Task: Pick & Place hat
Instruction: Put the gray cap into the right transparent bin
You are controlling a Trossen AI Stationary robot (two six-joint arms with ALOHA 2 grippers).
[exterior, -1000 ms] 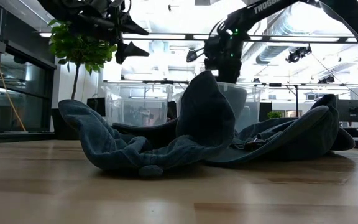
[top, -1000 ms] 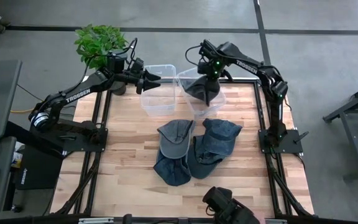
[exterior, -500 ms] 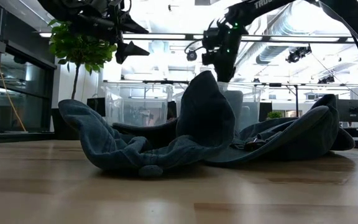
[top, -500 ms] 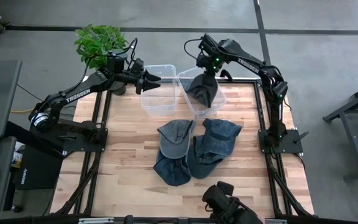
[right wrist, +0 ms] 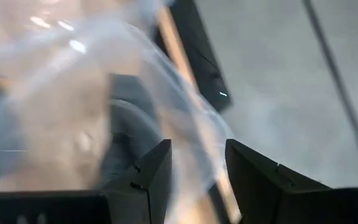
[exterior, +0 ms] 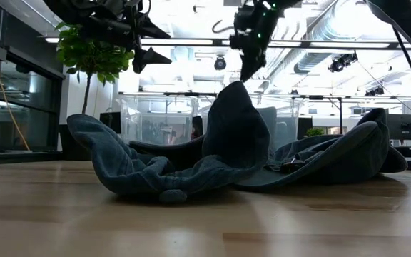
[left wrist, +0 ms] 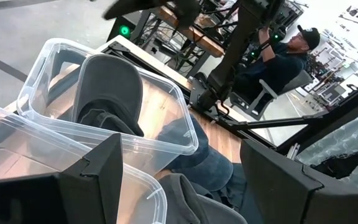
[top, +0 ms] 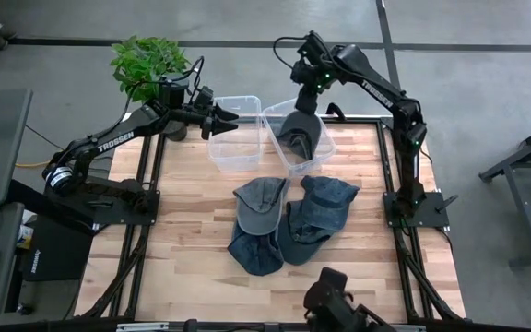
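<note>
A dark grey hat (top: 300, 134) lies inside the right clear bin (top: 275, 118); in the left wrist view the hat (left wrist: 104, 87) leans its rounded upper part against the bin's wall. My right gripper (top: 303, 98) hangs open just above it, pointing down, touching nothing; it also shows in the low view (exterior: 247, 70) and in its own view (right wrist: 197, 168). My left gripper (top: 233, 118) waits open and empty over the left clear bin (top: 235, 152), fingers level (left wrist: 182, 180).
A grey cap (top: 261, 203) and two blue denim hats (top: 325, 207) (top: 254, 249) lie heaped mid-table, in front of the bins. A potted plant (top: 146, 60) stands off the far-left corner. Bare wood lies at the table's left, right and near sides. A person (left wrist: 288, 53) sits beyond the table.
My right gripper has risen and drawn a little toward the far edge, letting go of the dark grey hat. The hat, which the fingers held inside the right bin, stays there.
</note>
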